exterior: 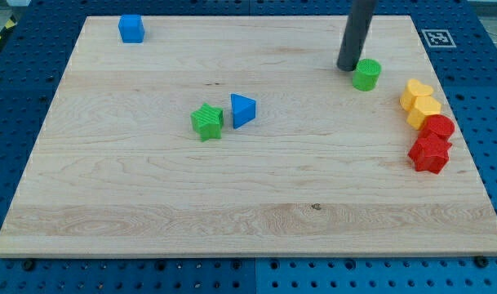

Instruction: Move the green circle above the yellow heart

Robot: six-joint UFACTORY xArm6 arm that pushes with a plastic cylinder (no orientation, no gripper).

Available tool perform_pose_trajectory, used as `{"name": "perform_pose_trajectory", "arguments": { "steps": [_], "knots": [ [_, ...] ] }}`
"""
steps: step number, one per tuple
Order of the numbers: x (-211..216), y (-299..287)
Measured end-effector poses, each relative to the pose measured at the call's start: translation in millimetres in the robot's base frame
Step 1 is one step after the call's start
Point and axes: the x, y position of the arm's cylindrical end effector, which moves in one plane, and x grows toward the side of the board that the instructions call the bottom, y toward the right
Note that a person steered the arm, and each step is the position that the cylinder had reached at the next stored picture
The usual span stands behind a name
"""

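Note:
The green circle (366,74) is a small green cylinder near the view's top right of the wooden board (150,204). My tip (348,68) rests on the board just left of it, touching or nearly touching its left side. The yellow heart (415,94) lies to the right of and slightly below the green circle, at the top of a column of blocks near the board's right edge.
Under the yellow heart sit a yellow hexagon (425,110), a red round block (437,128) and a red star (429,153). A green star (207,122) and blue triangle (242,110) sit mid-board. A blue cube (131,28) is top left.

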Motion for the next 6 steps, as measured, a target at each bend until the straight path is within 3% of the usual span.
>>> {"name": "perform_pose_trajectory", "arguments": {
  "steps": [2,6],
  "knots": [
    [13,-36],
    [28,20]
  ]
}}
